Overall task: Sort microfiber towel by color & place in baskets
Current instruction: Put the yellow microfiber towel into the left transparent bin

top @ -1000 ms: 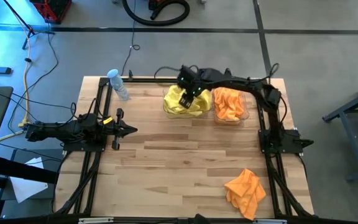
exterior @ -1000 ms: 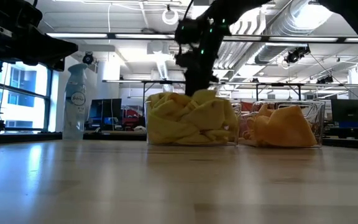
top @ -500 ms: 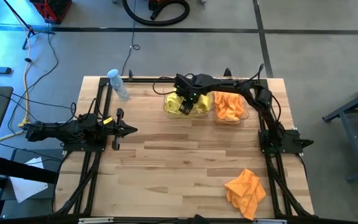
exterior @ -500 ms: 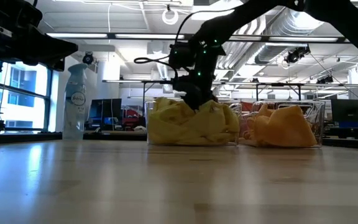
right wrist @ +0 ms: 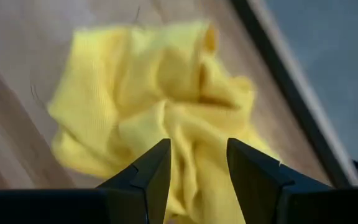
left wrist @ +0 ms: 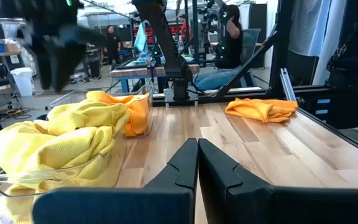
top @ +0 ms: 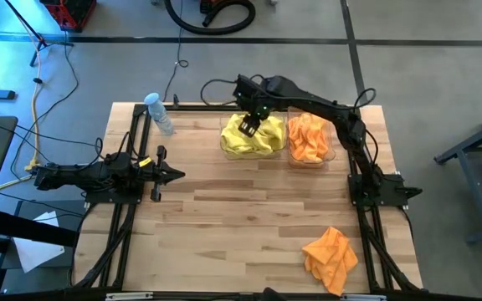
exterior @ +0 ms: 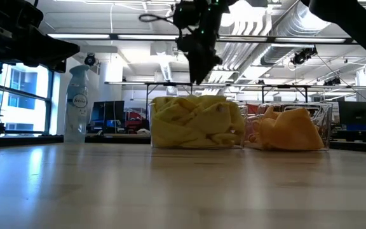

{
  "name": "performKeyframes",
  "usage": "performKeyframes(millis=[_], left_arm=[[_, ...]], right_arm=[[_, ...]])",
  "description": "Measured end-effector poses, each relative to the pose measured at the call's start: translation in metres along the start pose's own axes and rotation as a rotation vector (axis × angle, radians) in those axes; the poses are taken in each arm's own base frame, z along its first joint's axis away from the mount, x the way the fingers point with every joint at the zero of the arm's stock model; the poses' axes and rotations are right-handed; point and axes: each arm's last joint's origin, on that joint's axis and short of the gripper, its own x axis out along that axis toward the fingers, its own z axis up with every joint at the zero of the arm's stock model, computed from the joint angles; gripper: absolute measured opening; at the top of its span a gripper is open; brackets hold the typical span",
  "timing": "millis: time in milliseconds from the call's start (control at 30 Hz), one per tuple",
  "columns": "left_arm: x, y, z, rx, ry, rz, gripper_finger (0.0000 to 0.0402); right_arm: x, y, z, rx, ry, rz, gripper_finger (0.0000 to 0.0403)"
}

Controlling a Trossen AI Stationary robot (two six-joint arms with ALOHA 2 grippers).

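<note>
Rumpled yellow towels [top: 248, 140] fill the left clear basket [exterior: 152, 130] at the table's far edge. Orange towels [top: 308, 140] fill the right basket [exterior: 328, 127] beside it. One loose orange towel [top: 331, 257] lies flat near the front right corner. My right gripper [exterior: 199, 77] hangs open above the yellow heap [right wrist: 166, 106], pointing steeply down, with nothing between its fingers. My left gripper [top: 178, 174] waits shut and level at the table's left side, fingertips together [left wrist: 197, 146].
A spray bottle [top: 159, 113] with a pale blue cap stands at the far left corner [exterior: 76, 102]. Dark arm frames run along both side edges of the table. Bare wood lies between the baskets and the loose orange towel.
My right gripper dipped into the yellow towels in the left basket, then rose straight up clear of them, staying open and empty. The yellow heap stays in its basket, slightly fuller on top than when pressed.
</note>
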Motion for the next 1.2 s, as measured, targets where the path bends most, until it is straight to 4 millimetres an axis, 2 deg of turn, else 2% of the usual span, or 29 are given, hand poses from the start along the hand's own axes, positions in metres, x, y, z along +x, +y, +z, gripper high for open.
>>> performKeyframes(millis=[133, 267, 433, 633, 833, 933, 1033, 1200], left_arm=[[0.000, 0.000, 0.000, 0.000, 0.000, 0.000, 0.0000], [0.000, 0.000, 0.000, 0.000, 0.000, 0.000, 0.0000], [0.000, 0.000, 0.000, 0.000, 0.000, 0.000, 0.0000], [0.000, 0.000, 0.000, 0.000, 0.000, 0.000, 0.0000], [0.000, 0.000, 0.000, 0.000, 0.000, 0.000, 0.0000], [0.000, 0.000, 0.000, 0.000, 0.000, 0.000, 0.0000], [0.000, 0.000, 0.000, 0.000, 0.000, 0.000, 0.0000], [0.000, 0.000, 0.000, 0.000, 0.000, 0.000, 0.0000]], right_arm=[[-0.013, 0.004, 0.010, 0.007, -0.109, -0.015, 0.0153], [-0.003, 0.016, 0.021, -0.003, -0.224, 0.012, 0.0153], [0.039, 0.026, 0.013, -0.021, -0.196, 0.047, 0.0153], [0.095, 0.021, -0.010, -0.013, -0.124, 0.015, 0.0153], [0.129, 0.024, -0.021, -0.049, -0.219, 0.054, 0.0153], [0.133, 0.025, -0.022, -0.042, -0.245, 0.071, 0.0153], [0.129, 0.025, -0.019, -0.041, -0.237, 0.072, 0.0153], [0.102, 0.024, -0.004, -0.043, -0.220, 0.076, 0.0153]])
